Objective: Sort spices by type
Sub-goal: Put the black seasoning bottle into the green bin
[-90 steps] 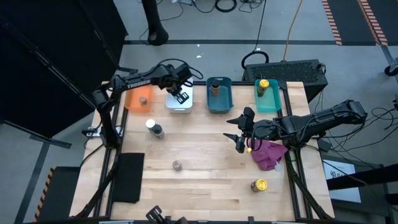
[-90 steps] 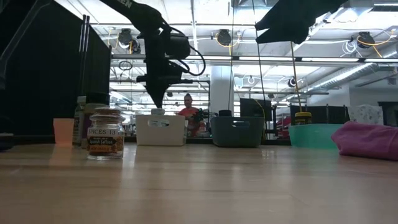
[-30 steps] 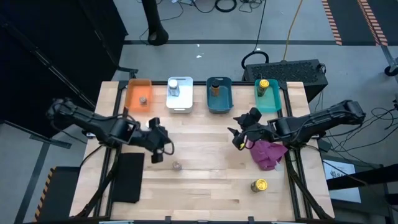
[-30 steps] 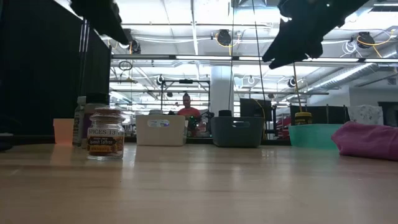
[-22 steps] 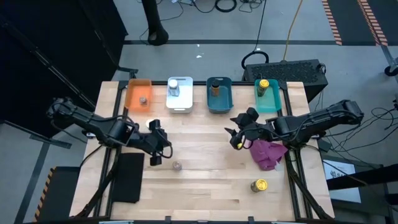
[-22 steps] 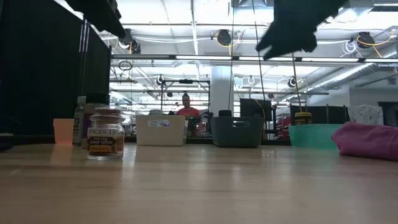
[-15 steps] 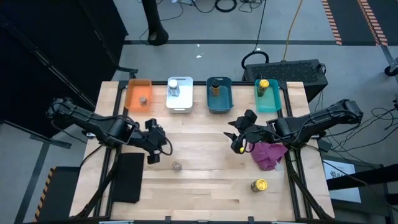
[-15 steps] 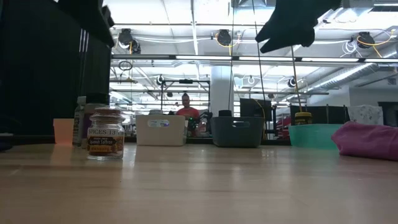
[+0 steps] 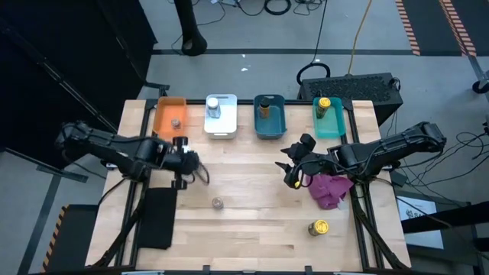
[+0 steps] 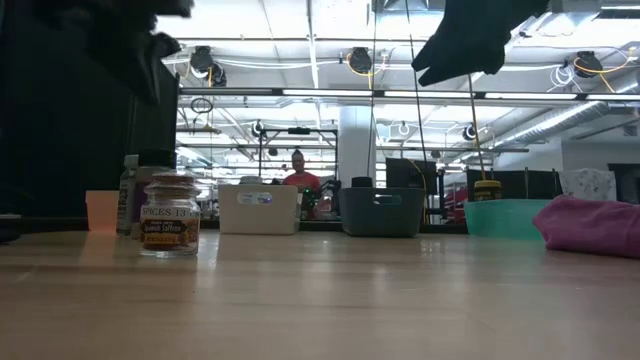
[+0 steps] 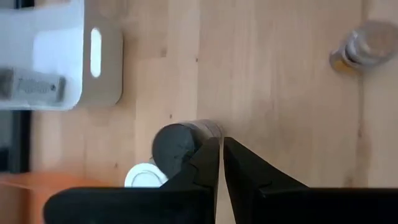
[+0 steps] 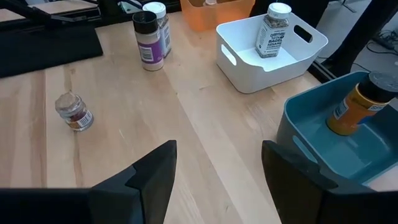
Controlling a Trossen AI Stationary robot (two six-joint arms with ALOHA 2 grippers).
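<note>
While your table fills the middle of the high view, four bins line its far edge: orange bin, white bin, blue bin and teal bin. You have one spice jar in each: a small one in the orange, a white-lidded jar in the white, a dark-lidded jar in the blue, a yellow-lidded jar in the teal.

Your magenta cloth lies near the table's right edge.

Your left gripper hangs over the table near the orange bin, fingers pressed together and holding nothing; just past its tips stand a black-lidded jar and a white-lidded one, side by side. Your right gripper hovers beside the cloth, fingers spread wide and empty.

Two more jars stand loose on the wood: a short jar near the middle front, well apart from both grippers, and another yellow-lidded jar in front of the cloth.
</note>
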